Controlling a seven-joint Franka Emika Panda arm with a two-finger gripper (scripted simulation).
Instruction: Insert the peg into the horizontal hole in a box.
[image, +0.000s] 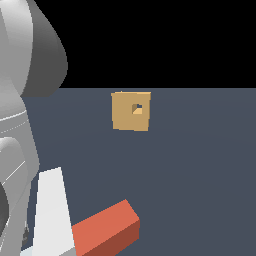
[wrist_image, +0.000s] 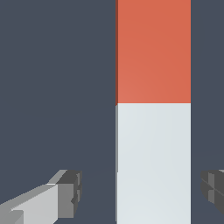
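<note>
The biggest thing on my screen is the arm (image: 22, 125), a bulky grey and white mass filling the exterior view's left edge from top to bottom. Under everything lies the floor (image: 200, 175), flat slate-blue, meeting a black background along a straight line behind the box.

Next in size is the peg (image: 102, 230). It lies flat on the floor low in the exterior view, its orange-red half pointing toward the exterior view's right and a little away from the camera; its white half is mostly hidden behind a white part of the arm. From the wrist camera I see both halves of the peg (wrist_image: 153, 109) clearly, orange-red meeting white at a crisp line.

The gripper (wrist_image: 142, 192) is spread wide, straddling the white half. One dark finger pad (wrist_image: 72, 192) stands clear of the peg on one side, with floor showing between them, and the other sits apart on the opposite side at the picture's edge. Neither touches the peg, so I am holding nothing.

The box (image: 131, 111) is tan, well away from the peg, farther back on the floor. Its hole (image: 136, 108) is a small square opening, slightly off-centre on the face I see.
</note>
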